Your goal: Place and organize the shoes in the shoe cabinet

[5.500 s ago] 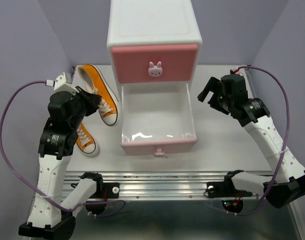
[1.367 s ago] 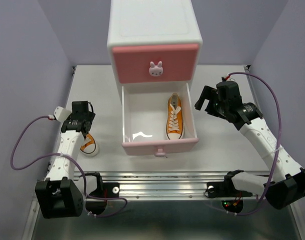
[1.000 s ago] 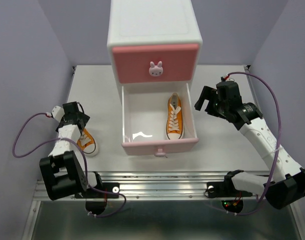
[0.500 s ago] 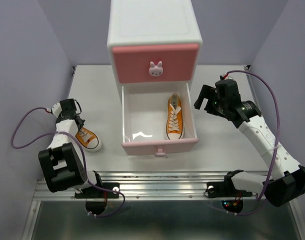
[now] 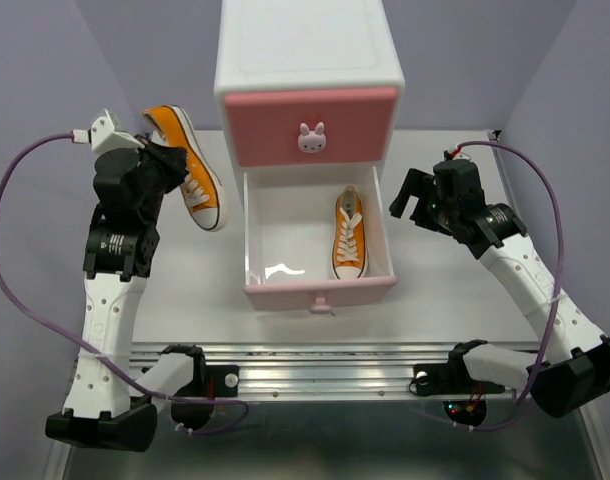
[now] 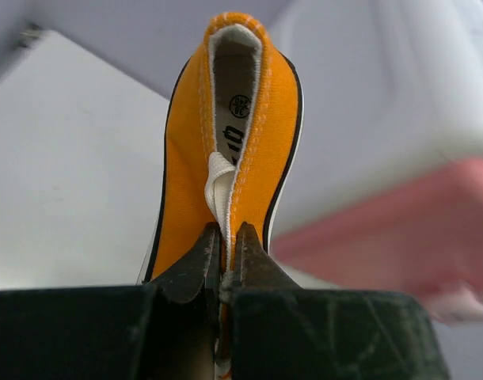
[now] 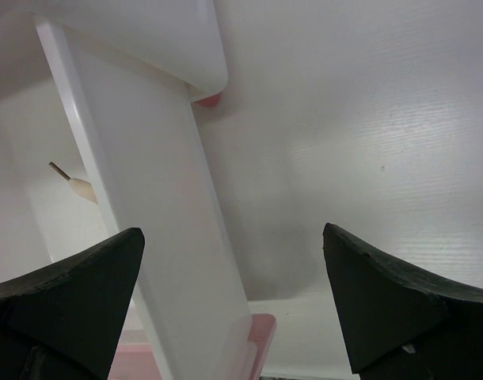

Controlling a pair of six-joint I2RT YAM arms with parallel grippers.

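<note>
My left gripper (image 5: 168,166) is shut on the tongue and lace of an orange shoe (image 5: 186,166) and holds it in the air, left of the shoe cabinet (image 5: 305,60). In the left wrist view the shoe (image 6: 249,142) hangs heel-up above my gripper (image 6: 226,229). The other orange shoe (image 5: 350,235) lies in the open lower drawer (image 5: 320,292), at its right side. The upper drawer (image 5: 310,125) is shut. My right gripper (image 5: 410,200) is open and empty beside the drawer's right wall (image 7: 170,237).
The left half of the lower drawer holds nothing. Purple walls stand close on both sides. A metal rail (image 5: 325,362) runs along the table's near edge. Purple cables loop off both arms.
The left gripper has lifted the orange shoe off the table at the left and carried it up toward the cabinet's left side. The right arm has hardly moved.
</note>
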